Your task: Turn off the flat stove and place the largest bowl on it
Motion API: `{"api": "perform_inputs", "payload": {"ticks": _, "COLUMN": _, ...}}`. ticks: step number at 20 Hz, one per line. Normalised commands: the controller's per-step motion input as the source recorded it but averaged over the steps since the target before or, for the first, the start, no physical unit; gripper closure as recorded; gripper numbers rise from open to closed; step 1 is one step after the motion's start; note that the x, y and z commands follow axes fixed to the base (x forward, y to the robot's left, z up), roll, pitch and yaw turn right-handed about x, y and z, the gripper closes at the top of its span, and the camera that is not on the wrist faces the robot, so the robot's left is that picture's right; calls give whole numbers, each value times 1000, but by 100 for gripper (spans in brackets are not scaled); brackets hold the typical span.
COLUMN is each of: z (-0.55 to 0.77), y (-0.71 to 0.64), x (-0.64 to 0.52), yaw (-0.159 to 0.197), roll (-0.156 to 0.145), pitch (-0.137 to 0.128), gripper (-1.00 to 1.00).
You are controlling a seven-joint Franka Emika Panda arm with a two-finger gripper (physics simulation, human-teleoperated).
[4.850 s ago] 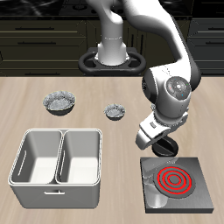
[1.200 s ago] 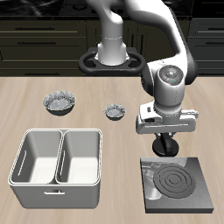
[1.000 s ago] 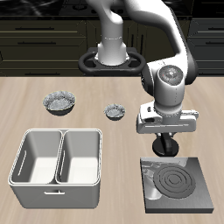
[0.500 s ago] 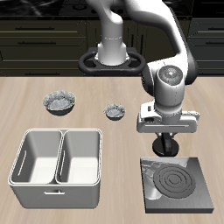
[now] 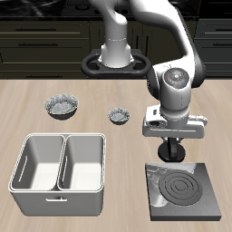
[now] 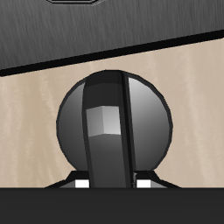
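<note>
— What colour is the stove [image 5: 180, 190] now?
— Dark grey, with dark concentric coil rings; no red shows. Its knob [image 6: 112, 125] is glossy black with grey highlights.
— And the bowls?
— The largest bowl [image 5: 62, 106] is speckled grey-white, light inside; the small bowl [image 5: 119, 114] looks the same.
— The rest?
— A white bin [image 5: 60, 173] on a pale wood-grain worktop [image 5: 27, 116].

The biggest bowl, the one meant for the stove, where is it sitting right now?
In the exterior view, the largest bowl rests on the table toward its back, behind the white two-compartment bin, with a smaller bowl beside it, well away from the flat stove.
</note>
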Motion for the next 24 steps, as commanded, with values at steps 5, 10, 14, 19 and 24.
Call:
{"api": "perform_inputs", "payload": {"ticks": 5, "z": 39, "y": 9, "x": 54, "yaw": -59, "roll": 4, "pitch": -3, "gripper": 100}}
{"api": "perform_inputs", "payload": {"ticks": 10, "z": 66, "y": -16, "x": 67, "yaw": -85, "roll": 12, "pitch": -10, "gripper": 100}}
{"api": "perform_inputs", "payload": {"ticks": 14, "z": 101, "y": 19, "x": -19, "yaw": -71, "roll": 18, "pitch": -22, "gripper": 100}}
{"api": "perform_inputs", "payload": {"ticks": 19, "z": -12, "y": 26, "x": 40, "yaw": -42, "roll": 10, "pitch": 14, "gripper": 100}}
{"api": "perform_inputs", "payload": {"ticks": 24, "z": 30, "y": 43, "x": 15, "yaw": -73, "roll": 21, "pitch": 9, "gripper": 100}}
